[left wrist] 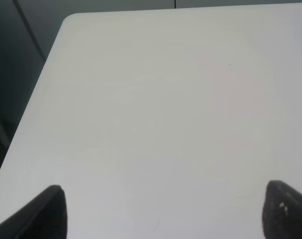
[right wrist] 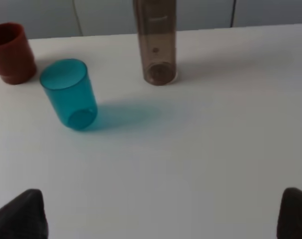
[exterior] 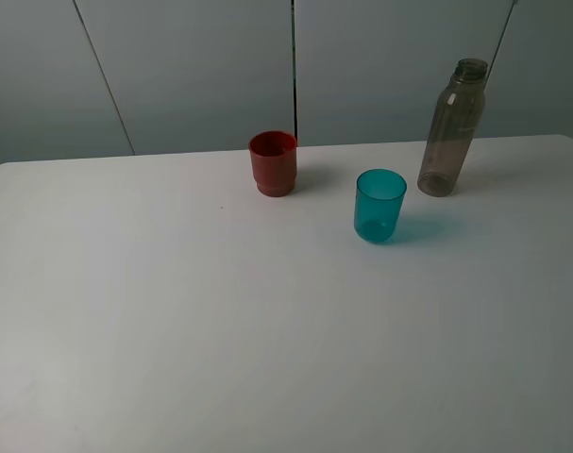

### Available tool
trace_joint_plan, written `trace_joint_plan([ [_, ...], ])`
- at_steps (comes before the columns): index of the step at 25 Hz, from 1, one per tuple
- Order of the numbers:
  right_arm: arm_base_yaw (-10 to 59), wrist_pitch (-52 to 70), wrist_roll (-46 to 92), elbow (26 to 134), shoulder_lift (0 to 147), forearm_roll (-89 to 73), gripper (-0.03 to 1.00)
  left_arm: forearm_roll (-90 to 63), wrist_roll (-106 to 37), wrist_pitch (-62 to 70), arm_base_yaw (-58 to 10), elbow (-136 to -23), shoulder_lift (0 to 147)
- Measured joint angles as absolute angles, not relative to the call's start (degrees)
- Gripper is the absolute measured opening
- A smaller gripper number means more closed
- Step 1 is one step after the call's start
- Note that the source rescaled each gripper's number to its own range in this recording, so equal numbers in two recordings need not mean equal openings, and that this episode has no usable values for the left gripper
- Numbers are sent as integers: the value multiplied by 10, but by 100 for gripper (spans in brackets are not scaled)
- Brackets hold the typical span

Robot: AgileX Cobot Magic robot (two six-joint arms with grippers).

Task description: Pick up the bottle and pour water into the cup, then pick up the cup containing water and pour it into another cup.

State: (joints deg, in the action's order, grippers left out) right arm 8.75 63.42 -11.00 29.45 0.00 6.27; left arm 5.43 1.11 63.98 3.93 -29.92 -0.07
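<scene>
The smoky grey-brown bottle (exterior: 451,127) stands upright and capless at the back right of the white table (exterior: 173,321). The teal translucent cup (exterior: 379,205) stands upright a little in front and to the left of it. The red cup (exterior: 273,162) stands further left, near the back edge. Neither arm shows in the exterior high view. The right wrist view shows the bottle (right wrist: 155,42), the teal cup (right wrist: 69,93) and the red cup (right wrist: 10,52) ahead of my open right gripper (right wrist: 163,214), well apart from them. My left gripper (left wrist: 165,211) is open over bare table, holding nothing.
A grey panelled wall (exterior: 201,66) runs behind the table's back edge. In the left wrist view the table's rounded corner (left wrist: 71,20) and side edge show, with dark floor beyond.
</scene>
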Motion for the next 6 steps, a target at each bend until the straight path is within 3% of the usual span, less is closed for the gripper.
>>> trace_joint_plan([
  [3,18,633,-74,295,-1,42,99,54,11,640,39,-299,-1],
  [6,6,632,-51,295,-1,32,99,54,11,640,39,-299,-1],
])
